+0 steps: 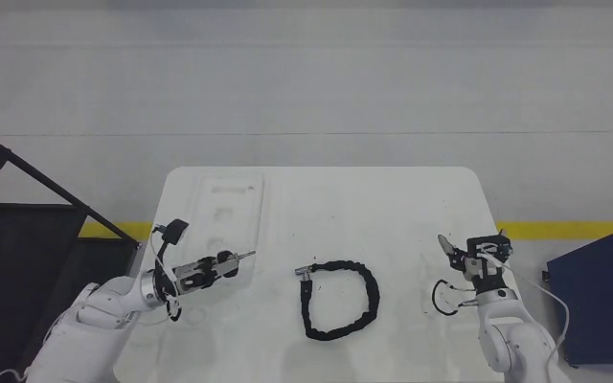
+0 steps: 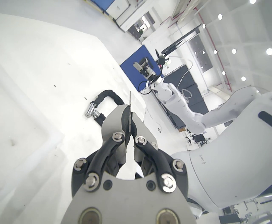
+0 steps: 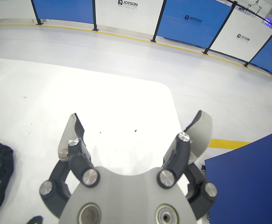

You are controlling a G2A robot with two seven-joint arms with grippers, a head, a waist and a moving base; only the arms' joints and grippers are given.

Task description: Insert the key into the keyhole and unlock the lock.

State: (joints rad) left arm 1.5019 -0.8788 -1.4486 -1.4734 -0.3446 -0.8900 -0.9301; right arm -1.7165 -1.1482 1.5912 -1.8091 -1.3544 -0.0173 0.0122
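there, key [image 2: 129, 115] between left jaws, lock [image 2: 91, 110] beyond

In the right wrist view, print stands on the barrier panels across the floor. A dark logo [image 3: 127, 3] with one word beside it sits on the white panel [image 3: 127, 18] at 12 o'clock. The same mark appears on the blue panel [image 3: 191, 29] at 1 o'clock, and once more on the second white panel [image 3: 233, 45] at 2 o'clock.

We see thin bare-metal key [image 2: 129, 104]; chain lock [image 1: 335, 267] sleeved in matt black cloth, probably; glossy chrome ends [image 2: 90, 110]; table [image 1: 412, 220] smooth matt white.
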